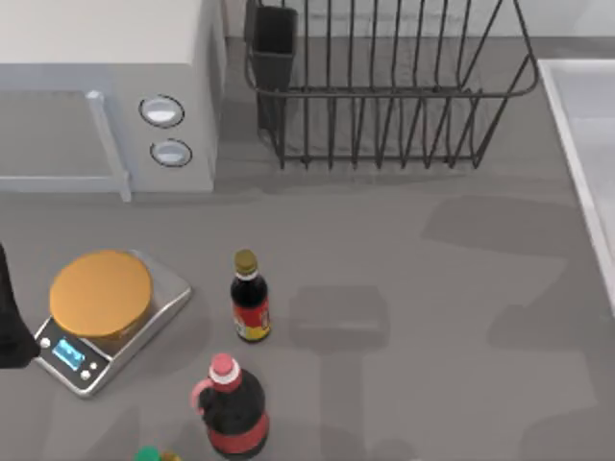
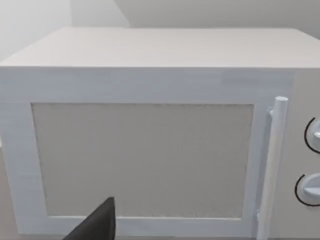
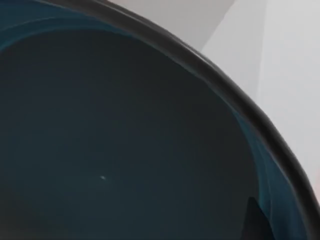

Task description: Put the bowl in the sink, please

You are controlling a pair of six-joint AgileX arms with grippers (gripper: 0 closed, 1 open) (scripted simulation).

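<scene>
The bowl (image 3: 125,150) looms very close in the right wrist view, with a dark teal inside and a dark rim arching across the frame. My right gripper (image 3: 265,220) is shut on the bowl. One dark fingertip (image 3: 254,222) lies against the inner wall just under the rim. Pale white surfaces lie beyond the bowl's rim. The sink (image 1: 577,163) is a pale basin with a raised light rim along the table's right edge. My left gripper (image 1: 8,317) is parked at the table's far left edge, and its dark tip (image 2: 95,227) faces the microwave door.
A white microwave (image 1: 106,86) with two knobs fills the back left. A black wire dish rack (image 1: 384,86) stands at the back centre. A silver scale (image 1: 101,317) with an orange disc and two sauce bottles (image 1: 250,298) (image 1: 231,408) stand front left.
</scene>
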